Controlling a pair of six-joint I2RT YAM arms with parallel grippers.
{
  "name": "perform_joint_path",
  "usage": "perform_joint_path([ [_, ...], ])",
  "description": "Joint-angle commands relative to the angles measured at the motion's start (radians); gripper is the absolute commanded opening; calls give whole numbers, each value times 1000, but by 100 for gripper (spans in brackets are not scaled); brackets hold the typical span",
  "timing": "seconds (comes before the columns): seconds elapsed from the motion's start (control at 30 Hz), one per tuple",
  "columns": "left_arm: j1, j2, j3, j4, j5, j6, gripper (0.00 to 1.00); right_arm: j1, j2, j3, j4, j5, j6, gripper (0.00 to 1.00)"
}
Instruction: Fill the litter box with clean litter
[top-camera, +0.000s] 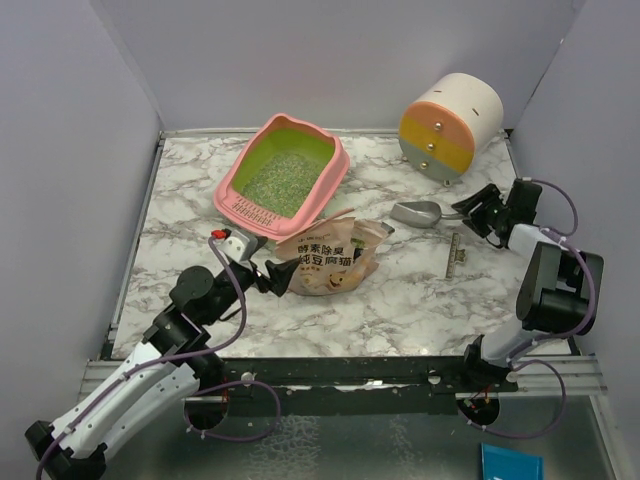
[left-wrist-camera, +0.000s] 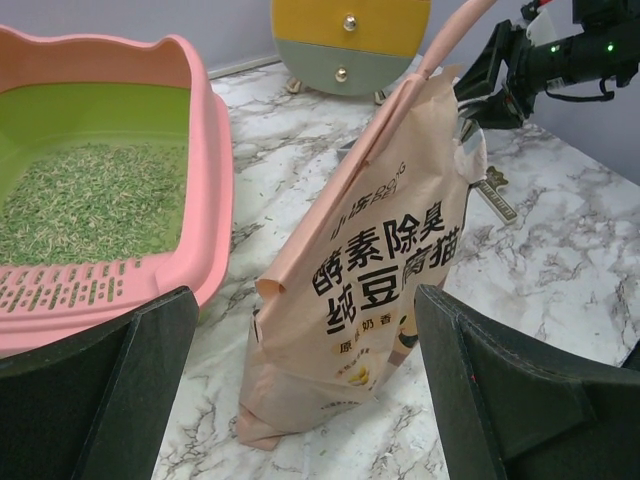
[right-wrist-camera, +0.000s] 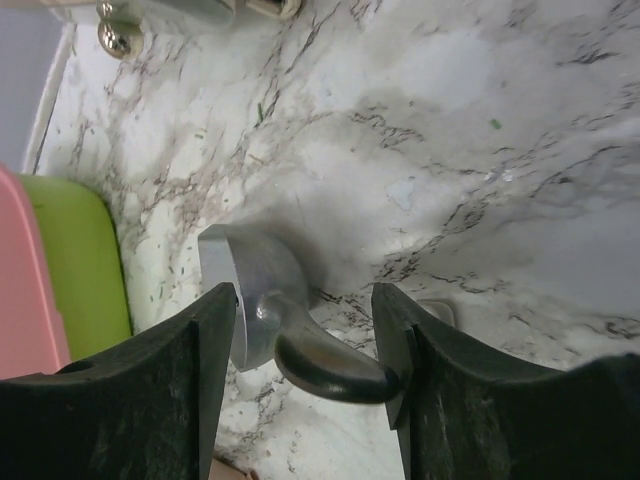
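Note:
The pink litter box (top-camera: 232, 197) with its lime-green inside stands at the back left and holds a layer of pale green litter (top-camera: 278, 176). It also shows in the left wrist view (left-wrist-camera: 214, 190) with the litter (left-wrist-camera: 90, 205). My left gripper (top-camera: 272, 279) is open, and the base of the beige pouch (left-wrist-camera: 380, 250) stands just ahead of its spread jaws (left-wrist-camera: 305, 300). My right gripper (top-camera: 468, 213) is open, with its jaws (right-wrist-camera: 305, 295) on either side of the dark handle (right-wrist-camera: 335, 362) of the grey metal scoop (right-wrist-camera: 255, 290). The handle tip touches the right finger (right-wrist-camera: 400, 340).
The pouch (top-camera: 330, 260) lies tilted in the middle of the table, with the scoop (top-camera: 418, 212) to its right. A round cream, orange and yellow drawer cabinet (top-camera: 450, 125) stands at the back right. A small metal clip (top-camera: 457, 255) lies near the right arm.

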Motion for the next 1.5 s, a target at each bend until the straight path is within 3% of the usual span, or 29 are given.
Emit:
perform_joint_path([
  [0.0, 1, 17, 36, 32, 57, 1, 93, -3, -133, -25, -64, 185, -57, 57],
  [0.33, 1, 54, 20, 77, 57, 13, 93, -3, -307, -3, -179, 232, -158, 58],
  [0.53, 3, 111, 22, 133, 38, 72, 92, 9, -399, 29, -160, -147, -256, 53],
  [0.7, 2, 214, 46, 159, 46, 128, 90, 226, -300, 213, -367, -246, -410, 49],
  [0.83, 2, 266, 73, 168, 43, 166, 90, 373, -255, 265, -400, -283, -455, 49],
  [1.17, 1, 289, 126, 144, 46, 213, 90, 574, -218, 329, -544, -250, -567, 46],
  [1.47, 2, 343, 139, 147, 99, 221, 85, 637, -270, 311, -631, -182, -606, 45],
])
